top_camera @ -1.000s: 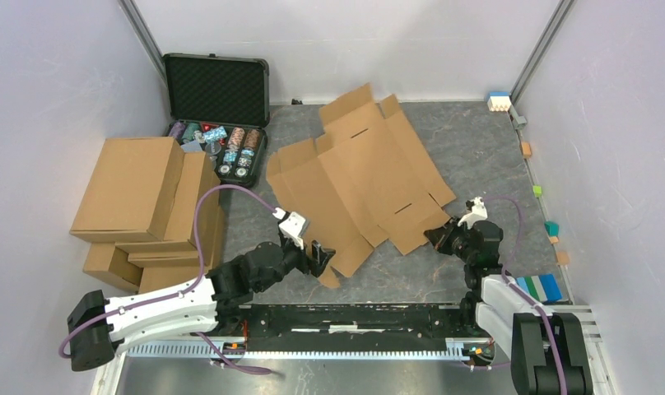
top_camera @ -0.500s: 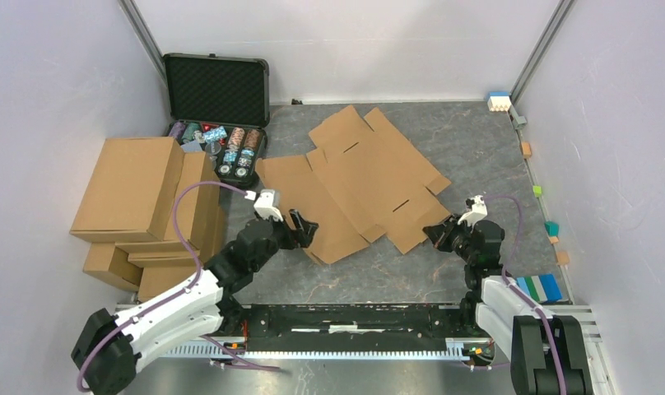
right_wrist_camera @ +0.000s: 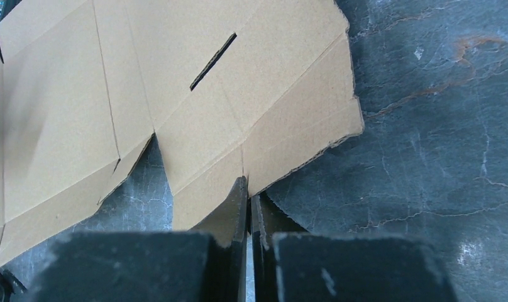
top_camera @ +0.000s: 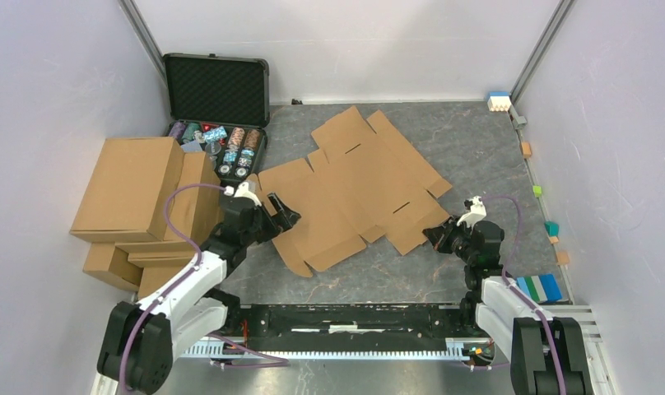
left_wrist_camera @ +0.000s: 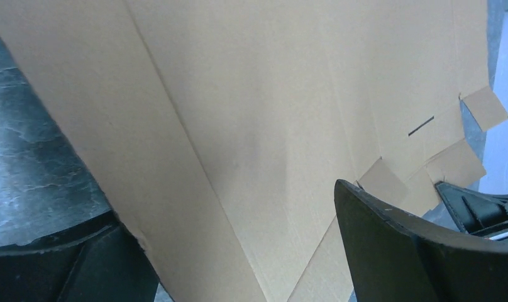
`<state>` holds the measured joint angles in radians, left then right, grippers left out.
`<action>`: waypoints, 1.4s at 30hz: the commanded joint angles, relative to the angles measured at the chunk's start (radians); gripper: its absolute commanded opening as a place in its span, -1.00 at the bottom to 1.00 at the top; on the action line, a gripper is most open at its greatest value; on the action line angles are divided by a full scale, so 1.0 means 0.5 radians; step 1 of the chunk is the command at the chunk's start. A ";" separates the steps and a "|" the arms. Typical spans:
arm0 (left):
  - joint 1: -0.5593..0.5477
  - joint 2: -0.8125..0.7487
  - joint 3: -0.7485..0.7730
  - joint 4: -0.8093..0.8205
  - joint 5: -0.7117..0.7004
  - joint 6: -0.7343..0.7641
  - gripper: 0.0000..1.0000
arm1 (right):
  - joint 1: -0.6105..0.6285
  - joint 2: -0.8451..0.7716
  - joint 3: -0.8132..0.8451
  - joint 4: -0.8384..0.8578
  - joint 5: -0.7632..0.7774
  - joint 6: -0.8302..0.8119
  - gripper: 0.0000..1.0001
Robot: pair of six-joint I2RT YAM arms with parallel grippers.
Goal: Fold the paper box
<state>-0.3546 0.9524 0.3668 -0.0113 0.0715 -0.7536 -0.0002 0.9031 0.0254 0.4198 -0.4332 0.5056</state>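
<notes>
The paper box (top_camera: 354,189) is a flat brown die-cut cardboard sheet spread on the dark table, and it fills the left wrist view (left_wrist_camera: 239,126). My left gripper (top_camera: 284,220) hovers over the sheet's near-left flap. It is wide open, with the cardboard lying loose between its fingers (left_wrist_camera: 226,204). My right gripper (top_camera: 433,234) is at the sheet's near-right flap, shut. Its fingertips (right_wrist_camera: 248,189) meet the flap's edge where a cut splits two flaps (right_wrist_camera: 176,82). I cannot tell whether any cardboard is pinched there.
An open black case (top_camera: 218,90) with poker chips stands at the back left. A pile of brown cartons (top_camera: 140,197) sits left of my left arm. Coloured blocks (top_camera: 539,286) lie along the right wall. The arms' base rail (top_camera: 346,317) runs along the near edge.
My left gripper opened fully and swung left and back. The sheet settled flatter and shifted left. The right gripper stayed put.
</notes>
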 commanded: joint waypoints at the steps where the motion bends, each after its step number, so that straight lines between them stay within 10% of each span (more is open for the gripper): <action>1: 0.173 0.006 -0.013 0.131 0.203 -0.046 0.99 | 0.012 0.020 -0.140 -0.015 -0.036 -0.084 -1.00; 7: 0.309 -0.002 0.073 0.044 0.172 0.074 0.76 | 0.013 0.011 -0.130 -0.015 -0.054 -0.090 -1.00; 16: 0.332 0.179 0.136 0.327 0.381 0.190 -0.95 | -0.025 -0.034 -0.121 -0.057 -0.094 -0.072 -1.00; 36: -1.159 -0.017 0.679 0.203 -0.318 1.151 -0.96 | 0.218 0.055 -0.263 0.362 -0.104 0.287 -0.99; 42: -1.229 -0.096 0.606 0.394 -0.275 1.045 -0.96 | 0.378 0.183 -0.281 0.447 0.010 0.254 -0.97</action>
<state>-0.9623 0.9264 0.6983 0.1421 -0.0765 -0.2916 0.1478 0.9752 0.0174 0.5301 -0.4088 0.6544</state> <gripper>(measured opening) 0.044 0.032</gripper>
